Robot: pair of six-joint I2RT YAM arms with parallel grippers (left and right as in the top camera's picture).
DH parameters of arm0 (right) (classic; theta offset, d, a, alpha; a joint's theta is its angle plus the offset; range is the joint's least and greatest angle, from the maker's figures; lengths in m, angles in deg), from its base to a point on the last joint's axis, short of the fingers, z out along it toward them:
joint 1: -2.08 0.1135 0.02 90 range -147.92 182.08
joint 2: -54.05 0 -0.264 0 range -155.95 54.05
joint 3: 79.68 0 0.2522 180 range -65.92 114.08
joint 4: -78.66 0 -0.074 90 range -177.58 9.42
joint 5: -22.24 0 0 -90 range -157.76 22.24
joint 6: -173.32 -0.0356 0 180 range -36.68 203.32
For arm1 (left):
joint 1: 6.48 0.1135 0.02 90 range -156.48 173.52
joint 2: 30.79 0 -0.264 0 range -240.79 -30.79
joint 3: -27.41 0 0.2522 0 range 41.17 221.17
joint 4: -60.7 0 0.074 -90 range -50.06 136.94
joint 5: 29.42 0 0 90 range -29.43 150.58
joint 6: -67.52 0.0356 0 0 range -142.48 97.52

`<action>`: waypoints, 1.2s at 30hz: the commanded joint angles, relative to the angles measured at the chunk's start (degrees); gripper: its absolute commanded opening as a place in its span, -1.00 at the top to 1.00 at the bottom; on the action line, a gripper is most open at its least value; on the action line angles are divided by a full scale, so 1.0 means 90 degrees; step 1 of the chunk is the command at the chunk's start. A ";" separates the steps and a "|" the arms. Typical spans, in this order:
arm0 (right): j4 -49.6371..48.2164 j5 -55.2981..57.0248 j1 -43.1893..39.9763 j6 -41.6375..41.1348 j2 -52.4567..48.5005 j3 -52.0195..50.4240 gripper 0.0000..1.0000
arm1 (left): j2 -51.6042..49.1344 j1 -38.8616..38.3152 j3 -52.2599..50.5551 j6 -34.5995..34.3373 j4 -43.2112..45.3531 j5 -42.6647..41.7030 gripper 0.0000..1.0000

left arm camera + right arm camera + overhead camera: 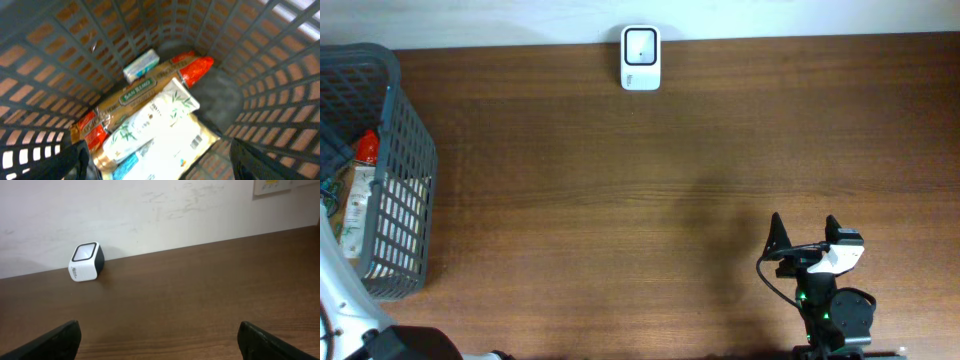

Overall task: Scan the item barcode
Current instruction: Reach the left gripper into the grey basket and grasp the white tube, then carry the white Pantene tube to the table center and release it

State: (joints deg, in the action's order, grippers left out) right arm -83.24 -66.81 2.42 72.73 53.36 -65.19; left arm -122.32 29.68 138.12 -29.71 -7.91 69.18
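The brown bench (620, 200) runs to the wall along its back edge, and most of its top lies bare from the middle across to the right edge, leaving wide room to move. One grey mesh basket (410, 140) stands at the left edge, its walls closing in on what lies inside.

Four items can be counted in the basket:
- a long pasta pack (135, 92) with red ends
- a white pouch (155, 115) printed with green leaves, lying over the pasta pack
- a flat white packet (175, 145) showing a barcode (196, 142) face up
- a small box (141, 66) against the far wall

One white scanner (640, 58) sits at the middle of the back edge, well apart from the basket.

There are two grippers. The left gripper (160, 165) hangs over the basket above the flat white packet, its fingers (75, 162) spread wide and gripping nothing. The right gripper (805, 232) is near the front edge toward the right corner, facing the scanner, its fingers (55, 340) fully apart and empty
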 commanded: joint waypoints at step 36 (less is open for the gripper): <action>0.0036 0.0010 -0.0041 -0.0041 0.0041 -0.0046 -0.97 | -0.3531 0.0721 -0.0466 0.4002 0.0420 -0.0862 0.78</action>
State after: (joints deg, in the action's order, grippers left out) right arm -83.22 -66.81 2.42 72.77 53.36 -65.19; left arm -151.19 36.02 134.71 6.64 -3.47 62.51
